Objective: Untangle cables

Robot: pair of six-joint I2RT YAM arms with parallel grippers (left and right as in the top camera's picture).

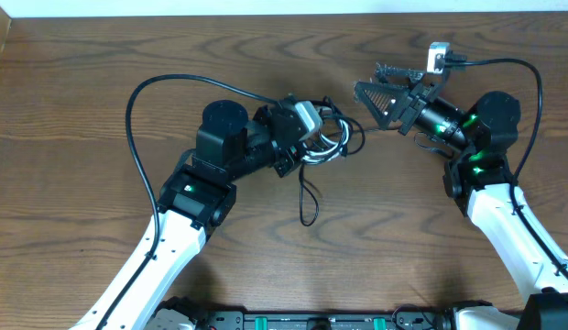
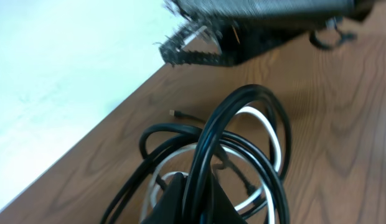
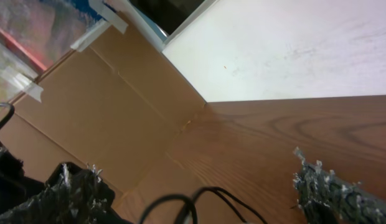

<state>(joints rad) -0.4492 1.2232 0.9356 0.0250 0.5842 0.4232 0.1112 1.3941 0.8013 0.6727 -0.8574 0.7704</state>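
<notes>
Two grippers: right gripper (image 1: pixel 368 81) agape, left gripper (image 1: pixel 316 133) shut on tangled cables (image 2: pixel 208 134).

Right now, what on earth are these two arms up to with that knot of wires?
They are working on untangling cables. The left fingers grip a knotted bundle of black and white cords in the middle of the wooden table. The right fingers are spread open just beside it, holding nothing, with a thin black cord trailing toward them.
</notes>
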